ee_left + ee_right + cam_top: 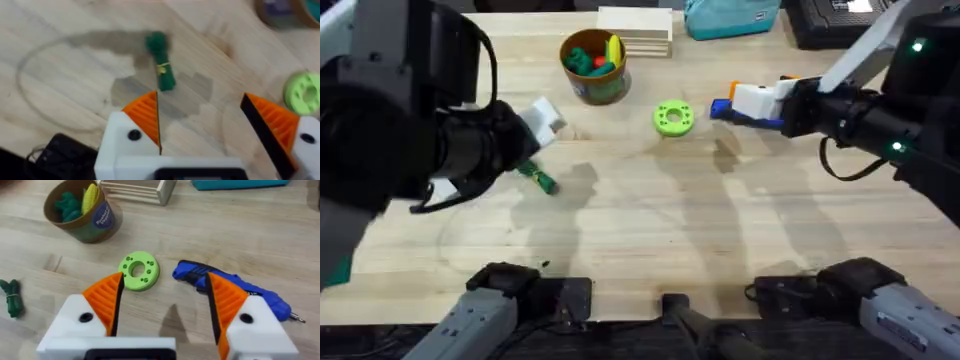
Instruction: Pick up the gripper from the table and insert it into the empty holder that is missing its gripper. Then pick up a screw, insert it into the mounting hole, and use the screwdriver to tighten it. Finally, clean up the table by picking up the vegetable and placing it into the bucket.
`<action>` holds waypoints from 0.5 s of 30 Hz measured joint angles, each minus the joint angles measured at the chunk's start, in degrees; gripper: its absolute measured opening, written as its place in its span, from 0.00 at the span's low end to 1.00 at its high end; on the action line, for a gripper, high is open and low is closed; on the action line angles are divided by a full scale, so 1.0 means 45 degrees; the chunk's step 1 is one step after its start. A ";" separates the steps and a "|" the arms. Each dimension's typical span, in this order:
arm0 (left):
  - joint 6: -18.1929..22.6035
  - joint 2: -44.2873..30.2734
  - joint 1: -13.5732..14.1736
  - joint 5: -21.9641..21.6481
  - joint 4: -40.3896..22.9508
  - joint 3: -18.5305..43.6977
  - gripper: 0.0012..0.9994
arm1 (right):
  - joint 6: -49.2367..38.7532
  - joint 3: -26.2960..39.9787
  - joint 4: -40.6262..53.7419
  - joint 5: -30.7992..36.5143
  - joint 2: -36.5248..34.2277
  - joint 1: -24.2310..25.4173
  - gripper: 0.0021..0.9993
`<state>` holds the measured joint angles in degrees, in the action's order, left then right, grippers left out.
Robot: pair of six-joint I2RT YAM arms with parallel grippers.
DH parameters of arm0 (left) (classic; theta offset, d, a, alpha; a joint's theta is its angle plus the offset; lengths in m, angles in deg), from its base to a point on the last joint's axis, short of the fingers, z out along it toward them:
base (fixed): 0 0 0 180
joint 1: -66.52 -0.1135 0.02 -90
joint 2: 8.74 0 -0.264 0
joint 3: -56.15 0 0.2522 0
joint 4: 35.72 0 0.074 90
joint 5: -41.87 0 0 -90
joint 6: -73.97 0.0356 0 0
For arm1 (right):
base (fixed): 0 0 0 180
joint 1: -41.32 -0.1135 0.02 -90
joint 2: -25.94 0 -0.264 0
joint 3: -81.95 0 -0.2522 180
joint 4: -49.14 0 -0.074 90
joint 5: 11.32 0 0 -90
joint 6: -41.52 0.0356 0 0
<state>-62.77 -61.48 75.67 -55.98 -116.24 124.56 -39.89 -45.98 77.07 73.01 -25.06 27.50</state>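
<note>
The slim green vegetable (pixel 536 178) lies on the table at the left, just ahead of my open left gripper (pixel 532 140), which hovers above it (pixel 161 62) with nothing between its fingers (pixel 145 114). My right gripper (pixel 745 105) is open over the blue screwdriver (pixel 720 108), which lies flat on the table. In the right wrist view the screwdriver (pixel 227 285) passes under one orange finger (pixel 225 297). The bucket (pixel 593 62) holding toy produce stands at the back centre. The loose gripper piece, the holder and the screw are out of view.
A flat bright green disc (pixel 672 117) with a hole lies between the bucket and the screwdriver. A wooden rack (pixel 636 30) and a teal pouch (pixel 730 15) sit along the far edge. Bare wood fills the middle and front of the table.
</note>
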 joint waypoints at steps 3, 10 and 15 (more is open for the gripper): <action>-0.0762 -0.1065 -0.0837 -0.0192 -0.0007 0.0006 0.99 | 0.0003 0.0000 0.0000 0.0000 0.0000 0.0002 0.87; -0.1365 -0.4068 -0.1931 -0.0298 0.0369 0.0010 0.99 | 0.0003 0.0000 0.0000 0.0000 0.0000 0.0002 0.88; -0.1425 -0.5825 -0.2079 -0.0314 0.0810 0.0010 0.99 | 0.0003 0.0000 0.0000 0.0000 0.0000 0.0002 0.88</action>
<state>-69.18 -87.69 66.31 -57.39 -112.60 124.61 -39.88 -45.98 77.07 73.01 -25.06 27.51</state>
